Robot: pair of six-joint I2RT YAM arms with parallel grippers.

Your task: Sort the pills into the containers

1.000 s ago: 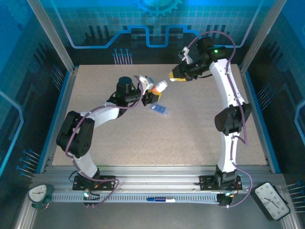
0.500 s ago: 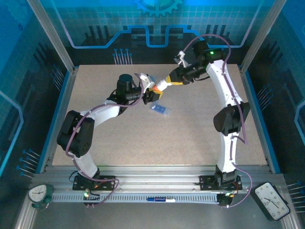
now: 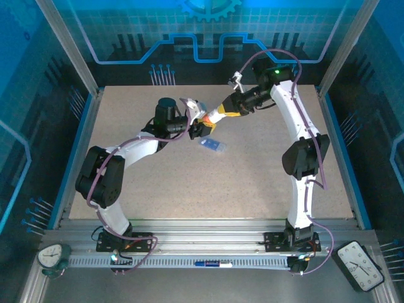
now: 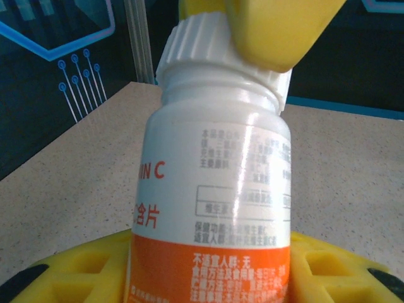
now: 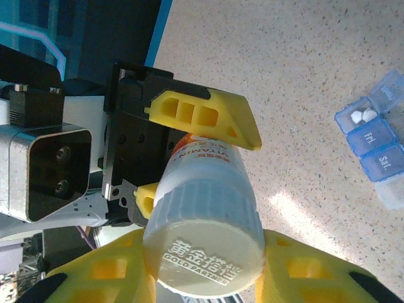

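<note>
A white-and-orange pill bottle (image 4: 214, 189) is held above the table, tilted, with my left gripper (image 4: 211, 268) shut on its orange lower body. My right gripper (image 5: 205, 268) is shut on the bottle's ribbed white cap (image 5: 205, 252), its yellow fingers (image 5: 297, 271) on either side. From above, the two grippers meet at the bottle (image 3: 208, 118), the left gripper (image 3: 199, 125) below-left and the right gripper (image 3: 221, 114) above-right. The blue pill box (image 3: 213, 145) lies flat on the table just below them. Some of its containers (image 5: 379, 136) are shut, and one holds white pills (image 5: 361, 116).
The speckled beige table (image 3: 252, 189) is ringed by an aluminium frame and blue-lit walls. The left arm's camera housing (image 5: 44, 170) sits close behind the bottle in the right wrist view.
My right gripper has moved left and down from beside the bottle onto its cap. The left gripper and bottle have held still.
</note>
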